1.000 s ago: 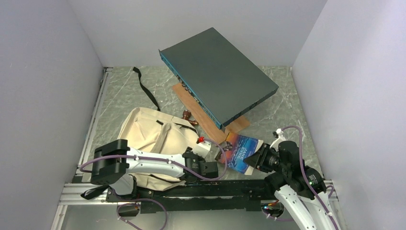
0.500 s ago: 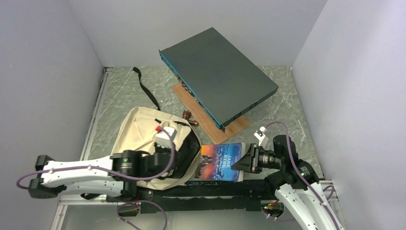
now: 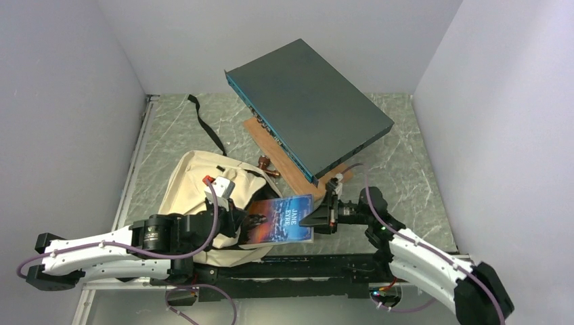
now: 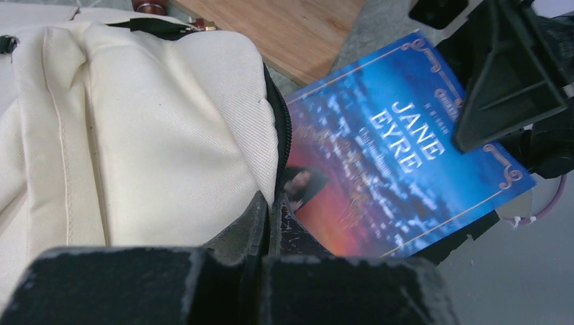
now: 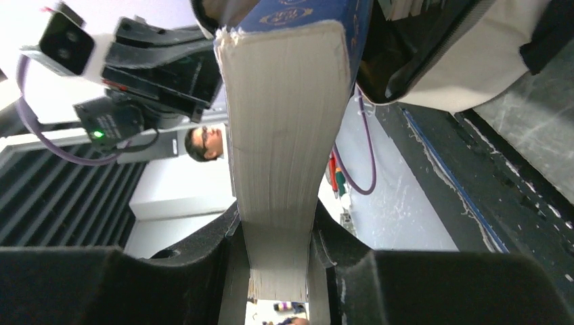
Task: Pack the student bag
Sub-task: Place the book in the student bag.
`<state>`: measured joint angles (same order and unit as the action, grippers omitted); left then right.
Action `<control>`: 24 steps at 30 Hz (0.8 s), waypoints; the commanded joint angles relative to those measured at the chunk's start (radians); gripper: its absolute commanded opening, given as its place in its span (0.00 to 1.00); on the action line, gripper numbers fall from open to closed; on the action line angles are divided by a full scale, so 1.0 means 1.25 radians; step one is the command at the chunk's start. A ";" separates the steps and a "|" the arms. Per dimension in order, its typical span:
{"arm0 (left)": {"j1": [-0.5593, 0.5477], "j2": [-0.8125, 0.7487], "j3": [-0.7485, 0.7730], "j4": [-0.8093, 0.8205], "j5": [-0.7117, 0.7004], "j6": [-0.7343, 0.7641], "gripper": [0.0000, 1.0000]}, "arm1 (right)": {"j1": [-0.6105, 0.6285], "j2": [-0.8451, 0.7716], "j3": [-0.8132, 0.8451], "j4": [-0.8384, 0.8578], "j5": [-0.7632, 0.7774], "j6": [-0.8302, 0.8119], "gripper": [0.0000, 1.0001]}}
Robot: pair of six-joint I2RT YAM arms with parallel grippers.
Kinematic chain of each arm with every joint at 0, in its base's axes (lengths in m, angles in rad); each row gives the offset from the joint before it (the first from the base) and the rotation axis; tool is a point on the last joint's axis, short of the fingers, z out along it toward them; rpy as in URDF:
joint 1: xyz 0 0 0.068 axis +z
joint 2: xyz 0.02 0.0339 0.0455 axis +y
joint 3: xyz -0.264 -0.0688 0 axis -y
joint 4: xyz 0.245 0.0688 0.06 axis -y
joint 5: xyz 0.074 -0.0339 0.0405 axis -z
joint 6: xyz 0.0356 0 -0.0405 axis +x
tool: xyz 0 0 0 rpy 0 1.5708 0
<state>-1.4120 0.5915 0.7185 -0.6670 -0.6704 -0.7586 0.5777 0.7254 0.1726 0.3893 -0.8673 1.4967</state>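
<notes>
Clamping the book [image 3: 281,218] in my right gripper [image 5: 277,261], left gripper [image 4: 267,227] pinching shut on the lip of the student bag [image 4: 135,135] — fabric could slip, blocking entry.

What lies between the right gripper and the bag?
The Jane Eyre book, held by the right gripper, spans to the bag mouth; clearest in the top view.

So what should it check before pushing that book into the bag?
1. Book gripped: ok, right jaws clamp its page edge.
2. Student bag held open: ok, left jaws are shut on fabric beside the zipper.
3. Book aimed at the mouth: ok, its leading edge meets the opening.
4. Room inside: cannot tell, the interior is dark.
5. Grey box out of the way: ok, it sits farther back.
</notes>
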 commanded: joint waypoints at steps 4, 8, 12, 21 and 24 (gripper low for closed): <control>0.002 -0.007 0.075 0.057 0.052 0.060 0.00 | 0.138 0.161 0.066 0.418 0.125 -0.015 0.00; 0.002 -0.012 0.072 0.064 0.077 0.062 0.00 | 0.155 0.227 0.075 0.471 0.171 -0.039 0.00; 0.002 -0.015 0.067 0.067 0.096 0.064 0.00 | 0.156 0.253 0.084 0.502 0.194 -0.045 0.00; 0.002 -0.009 0.071 0.106 0.135 0.090 0.00 | 0.224 0.382 0.170 0.507 0.280 -0.127 0.00; 0.002 -0.010 0.066 0.107 0.142 0.086 0.00 | 0.274 0.454 0.192 0.547 0.358 -0.153 0.00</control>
<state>-1.4063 0.5861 0.7532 -0.6662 -0.5518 -0.6605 0.8482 1.2308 0.3023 0.7837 -0.5220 1.3781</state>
